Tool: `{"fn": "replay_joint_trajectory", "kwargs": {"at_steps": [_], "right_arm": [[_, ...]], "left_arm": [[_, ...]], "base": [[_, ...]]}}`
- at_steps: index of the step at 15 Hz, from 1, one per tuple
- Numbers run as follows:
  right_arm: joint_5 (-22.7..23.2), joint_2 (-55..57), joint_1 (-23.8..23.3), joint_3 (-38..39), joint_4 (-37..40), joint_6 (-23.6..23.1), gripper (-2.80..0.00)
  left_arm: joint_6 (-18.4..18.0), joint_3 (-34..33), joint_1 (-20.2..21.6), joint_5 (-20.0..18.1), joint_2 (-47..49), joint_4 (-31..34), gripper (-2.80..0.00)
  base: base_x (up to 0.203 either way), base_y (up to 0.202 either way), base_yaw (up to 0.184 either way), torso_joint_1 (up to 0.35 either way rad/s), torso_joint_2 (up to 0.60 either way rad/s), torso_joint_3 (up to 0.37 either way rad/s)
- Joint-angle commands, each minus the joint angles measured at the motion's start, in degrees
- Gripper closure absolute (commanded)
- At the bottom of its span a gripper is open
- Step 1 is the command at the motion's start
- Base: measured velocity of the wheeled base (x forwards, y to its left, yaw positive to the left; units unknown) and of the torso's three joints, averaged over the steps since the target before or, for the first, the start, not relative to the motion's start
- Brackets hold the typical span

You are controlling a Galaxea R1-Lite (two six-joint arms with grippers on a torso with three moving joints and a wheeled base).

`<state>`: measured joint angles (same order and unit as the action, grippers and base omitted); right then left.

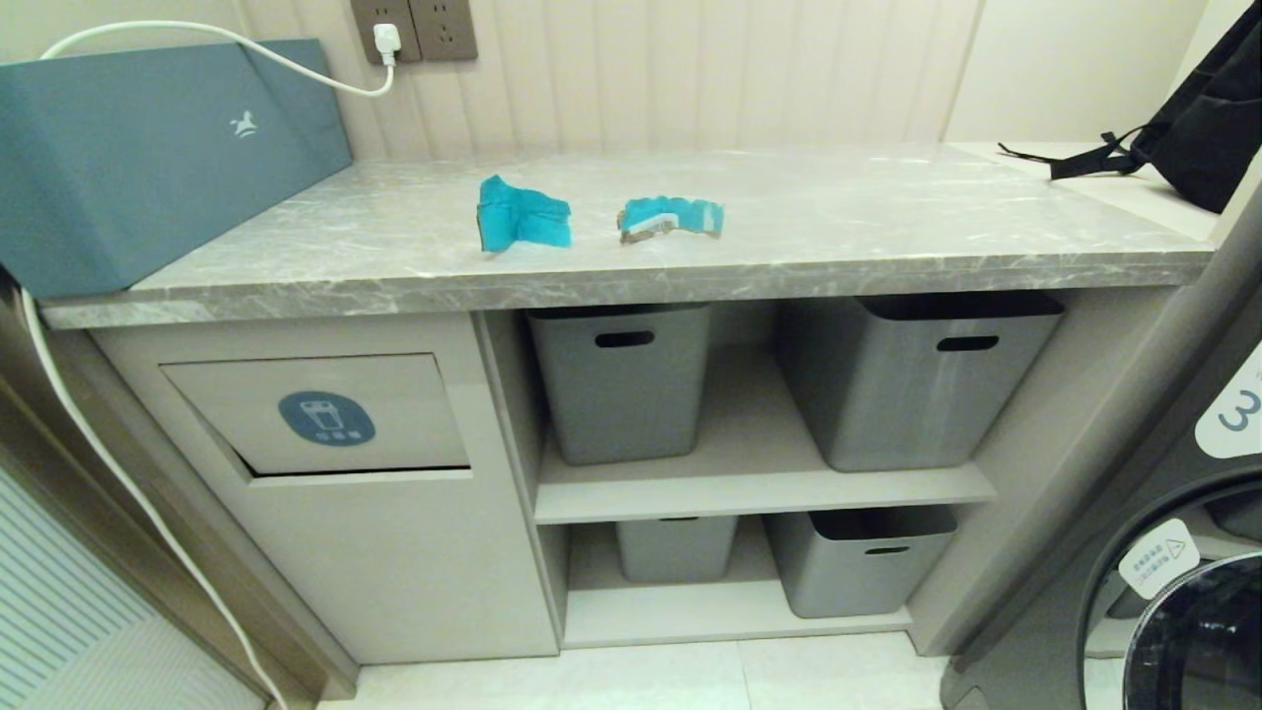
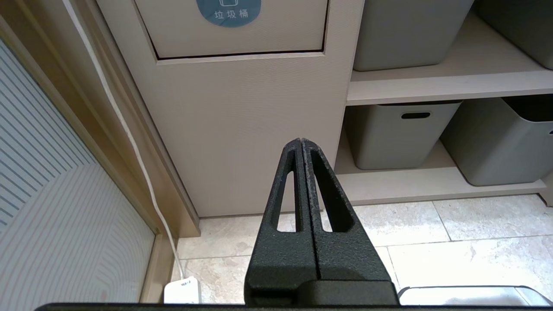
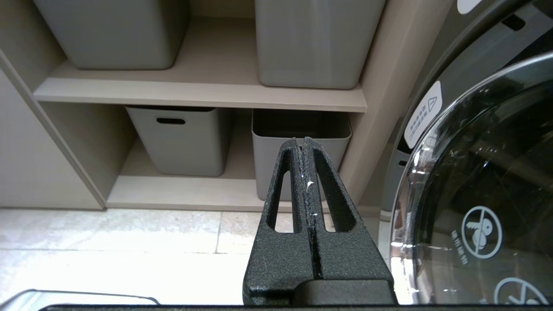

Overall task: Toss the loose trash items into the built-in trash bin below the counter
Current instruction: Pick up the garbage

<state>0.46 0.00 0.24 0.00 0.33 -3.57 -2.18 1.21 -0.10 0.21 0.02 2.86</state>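
Two teal-blue trash scraps lie on the grey marble counter (image 1: 838, 237): a broader folded scrap (image 1: 521, 225) and, to its right, a narrow strip with a whitish edge (image 1: 670, 218). Below the counter on the left is the beige trash bin flap (image 1: 394, 399) with a blue oval icon (image 1: 326, 418); the flap's lower part (image 2: 276, 34) also shows in the left wrist view. My left gripper (image 2: 300, 142) hangs low in front of the cabinet, shut and empty. My right gripper (image 3: 302, 141) is parked low facing the shelves, shut and empty. Neither arm appears in the head view.
A large teal box (image 1: 148, 148) stands at the counter's left end, with a white cable (image 1: 128, 483) running down beside the cabinet. Several grey storage bins (image 1: 621, 380) fill the open shelves. A washing machine (image 1: 1173, 592) stands at the right, a black backpack (image 1: 1213, 118) behind it.
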Motion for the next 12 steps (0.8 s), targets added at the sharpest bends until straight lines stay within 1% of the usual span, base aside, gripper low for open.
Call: {"fn": "replay_joint_trajectory", "kwargs": {"at_steps": [1, 6, 8, 12], "right_arm": [[0.1, -0.1, 0.0, 0.0, 0.0, -0.1, 0.0], [0.1, -0.1, 0.0, 0.1, 0.0, -0.5, 0.0], [0.1, -0.1, 0.0, 0.1, 0.0, -0.5, 0.0], [0.1, 0.0, 0.0, 0.1, 0.0, -0.4, 0.0]], "left_arm": [[0.1, 0.0, 0.0, 0.1, -0.1, 0.0, 0.0], [0.1, 0.0, 0.0, 0.1, -0.1, 0.0, 0.0], [0.1, 0.0, 0.0, 0.1, -0.1, 0.0, 0.0], [0.1, 0.0, 0.0, 0.1, -0.1, 0.0, 0.0]], "base": [[0.0, 0.0, 0.0, 0.0, 0.0, 0.0], [0.0, 0.0, 0.0, 0.006, 0.0, -0.008], [0.0, 0.0, 0.0, 0.109, -0.28, -0.178], [0.0, 0.0, 0.0, 0.176, -0.43, -0.259]]}}
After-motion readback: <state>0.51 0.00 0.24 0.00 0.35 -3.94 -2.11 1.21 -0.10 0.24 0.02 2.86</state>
